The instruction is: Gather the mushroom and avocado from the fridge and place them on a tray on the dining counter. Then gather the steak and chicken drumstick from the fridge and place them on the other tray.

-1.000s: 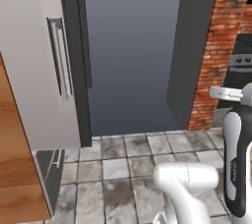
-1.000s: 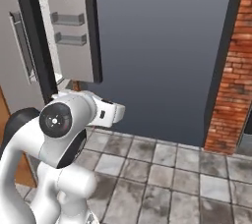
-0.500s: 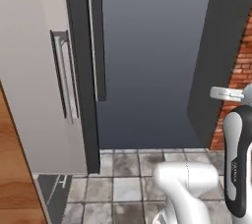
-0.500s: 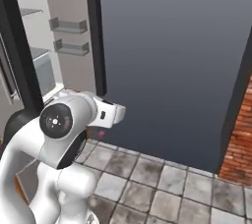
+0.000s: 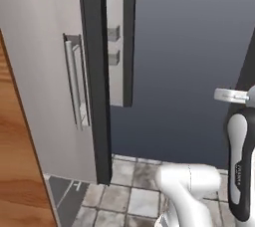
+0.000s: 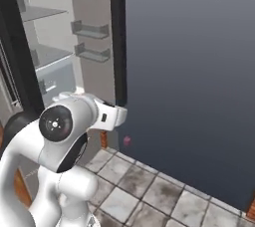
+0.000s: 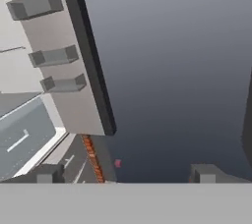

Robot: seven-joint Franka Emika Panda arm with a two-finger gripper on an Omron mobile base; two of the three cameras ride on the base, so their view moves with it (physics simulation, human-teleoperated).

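Small pink speck low between the gripper tips, too tiny to identify. Fridge shelves left of the gripper cut off at the edge.

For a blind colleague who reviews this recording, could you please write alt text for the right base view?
An open fridge door stands edge-on, a large dark grey panel behind it filling the right side and three small door bins on its pale inner side. The fridge's shelves and a drawer show at left. The white arm rises from the lower left over a grey tiled floor.

Even, flat rendered light, no glare, no hard shadows. Panel behind fridge door grades dark to paler grey. Pics soft, low-res.
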